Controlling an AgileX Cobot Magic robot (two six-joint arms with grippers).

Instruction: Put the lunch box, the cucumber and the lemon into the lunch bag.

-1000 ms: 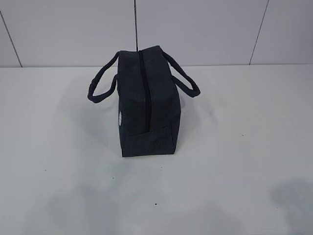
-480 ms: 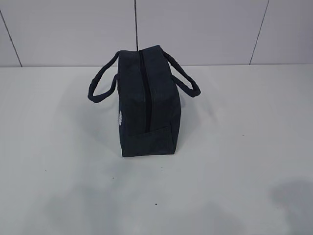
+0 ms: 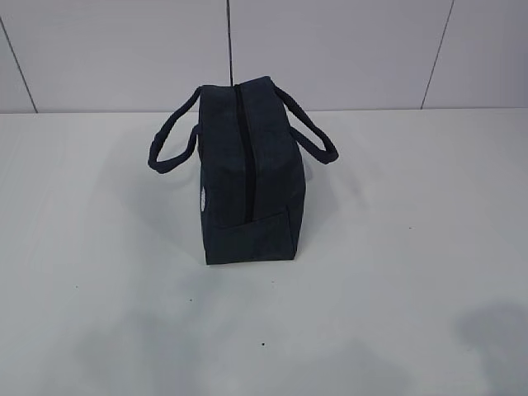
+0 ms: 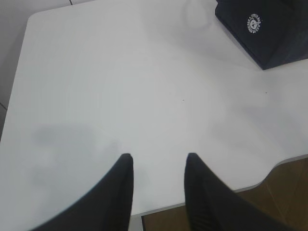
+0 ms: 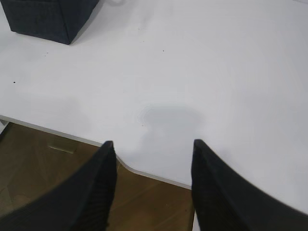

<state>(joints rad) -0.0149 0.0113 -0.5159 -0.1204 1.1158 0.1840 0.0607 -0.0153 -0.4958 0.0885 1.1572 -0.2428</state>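
Change: nothing on the bench [image 3: 412, 247] has shifted since the earlier frames; lunch bag [image 3: 247, 177] unmoved
Left pincer [image 4: 156, 161]: part open, empty; bag up and to its right
Right pincer [image 5: 151, 147]: wider, empty; bag up and to its left
Bag axis: zipper runs away from camera, closed
Lunch box, cucumber, lemon: none visible; nothing obstructs
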